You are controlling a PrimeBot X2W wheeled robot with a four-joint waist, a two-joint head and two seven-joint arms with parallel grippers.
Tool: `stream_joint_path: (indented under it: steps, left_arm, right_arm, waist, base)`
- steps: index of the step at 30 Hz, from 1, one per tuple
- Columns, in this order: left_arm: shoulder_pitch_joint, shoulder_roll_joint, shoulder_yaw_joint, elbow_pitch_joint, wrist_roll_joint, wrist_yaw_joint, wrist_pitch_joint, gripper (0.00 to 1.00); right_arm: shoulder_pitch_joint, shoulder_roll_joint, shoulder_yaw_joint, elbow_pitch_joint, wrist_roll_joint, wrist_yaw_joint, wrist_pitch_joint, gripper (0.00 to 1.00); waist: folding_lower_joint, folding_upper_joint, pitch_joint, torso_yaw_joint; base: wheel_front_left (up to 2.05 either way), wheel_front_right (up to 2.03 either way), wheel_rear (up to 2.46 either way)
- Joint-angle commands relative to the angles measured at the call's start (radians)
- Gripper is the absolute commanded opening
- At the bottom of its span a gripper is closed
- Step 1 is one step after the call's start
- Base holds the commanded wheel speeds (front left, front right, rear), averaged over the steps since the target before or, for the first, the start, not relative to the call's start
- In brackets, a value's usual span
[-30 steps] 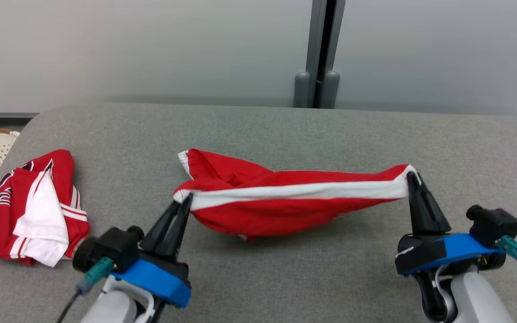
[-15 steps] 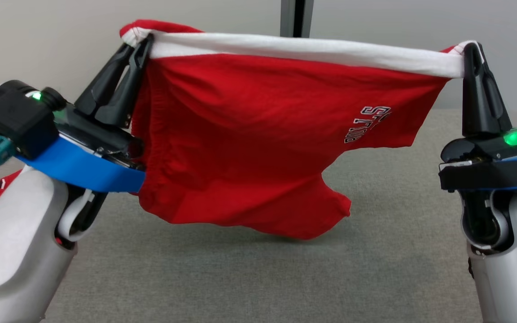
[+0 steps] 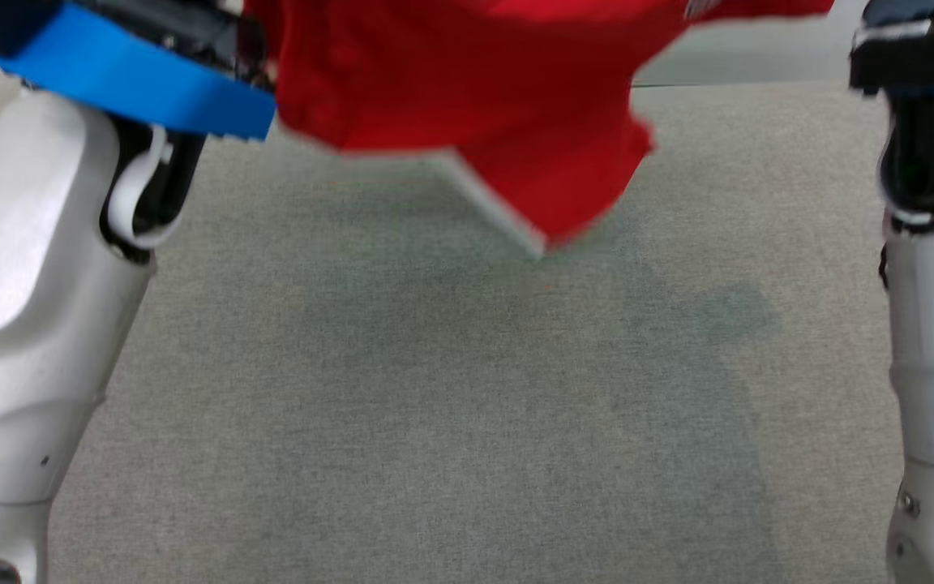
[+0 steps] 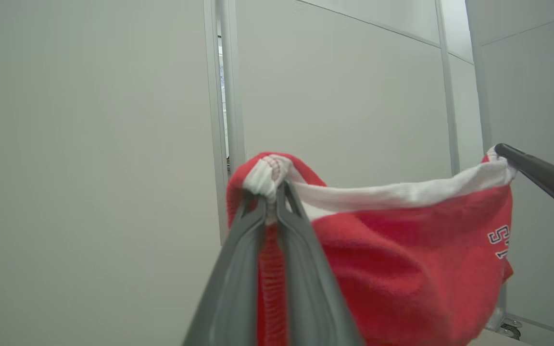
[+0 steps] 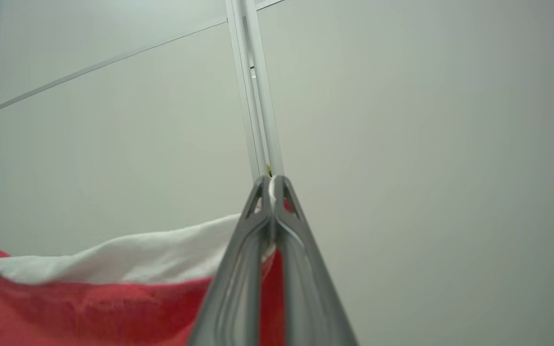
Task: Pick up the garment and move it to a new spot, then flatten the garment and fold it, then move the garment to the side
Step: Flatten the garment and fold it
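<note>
A red fabric garment (image 3: 467,89) with a white band (image 4: 392,194) along its top edge and dark lettering (image 4: 498,240) near one side is being held in the air above the grey fabric-covered desk (image 3: 434,422). No part of it is touching the desk, and only a faint shadow (image 3: 678,324) is being cast on the desk's surface beneath it.

One bunched end of the white band is being gripped by the left tool (image 4: 277,185), whose jaws are pressed together on the cloth. The other end is being pinched by the right tool (image 5: 272,180), likewise clamped on the band. The band is being stretched between the two tools, well above the desk, while the red body of the garment is hanging loosely below it. In the head view the hanging lower corner is blurred, so motion is being suggested, though its direction cannot be told.

The pick-up is judged to be done, since the garment is being carried wholly clear of the desk. The move to a new spot is judged to be under way and not yet finished, as nothing is being laid down. The flattening, the folding and the final move to the side of the desk are all judged to be left to do.
</note>
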State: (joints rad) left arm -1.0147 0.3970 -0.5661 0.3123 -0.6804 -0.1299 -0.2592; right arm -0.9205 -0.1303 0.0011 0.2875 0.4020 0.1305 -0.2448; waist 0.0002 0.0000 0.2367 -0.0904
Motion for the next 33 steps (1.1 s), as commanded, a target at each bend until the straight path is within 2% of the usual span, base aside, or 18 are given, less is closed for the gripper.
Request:
stream_joint_path:
  steps: [1,3,6,12,21,26,33]
  left_arm:
    - [-0.036,-0.017,0.025,-0.006,0.026,-0.001,-0.006,0.0]
    - [-0.012,-0.039,0.055,-0.018,0.041,-0.001,-0.006,0.0]
    - [0.101,-0.044,0.074,-0.007,0.055,-0.001,-0.006,0.0]
    - [0.437,-0.074,0.073,0.066,0.031,-0.001,-0.006,0.0]
    - [0.87,-0.166,0.087,0.113,0.054,0.001,-0.007,0.0]
    - [1.037,-0.205,0.12,0.103,0.076,0.001,-0.007,0.0]
    - [1.131,-0.203,0.125,0.061,0.111,0.002,-0.008,0.0]
  right_arm:
    - [-0.041,0.0,-0.008,0.023,-0.011,0.0,-0.013,0.0]
    - [-0.053,0.001,-0.013,0.041,-0.009,0.0,-0.016,0.0]
    - [0.027,0.003,-0.002,0.07,0.0,0.0,-0.02,0.0]
    - [0.346,0.001,-0.014,0.125,0.04,0.0,-0.021,0.0]
    - [0.782,0.039,-0.047,0.179,0.094,-0.001,-0.022,0.0]
    - [0.939,0.033,-0.064,0.15,0.092,-0.001,-0.022,0.0]
    - [1.038,0.01,-0.099,0.077,0.119,-0.002,-0.023,0.0]
  waist:
    - [-0.0002,0.0,0.011,0.004]
    - [-0.0002,0.0,0.01,0.002]
    - [-0.0002,0.0,-0.007,-0.003]
    - [-0.0002,0.0,-0.049,0.008]
    - [-0.0002,0.0,-0.137,0.036]
    - [-0.0002,0.0,-0.205,0.048]
    - [-0.0002,0.0,-0.222,0.064]
  base:
    - [0.0,0.0,0.0]
    - [0.0,0.0,0.0]
    - [0.0,0.0,0.0]
    - [0.0,0.0,0.0]
    - [0.0,0.0,0.0]
    - [0.0,0.0,0.0]
    - [0.0,0.0,0.0]
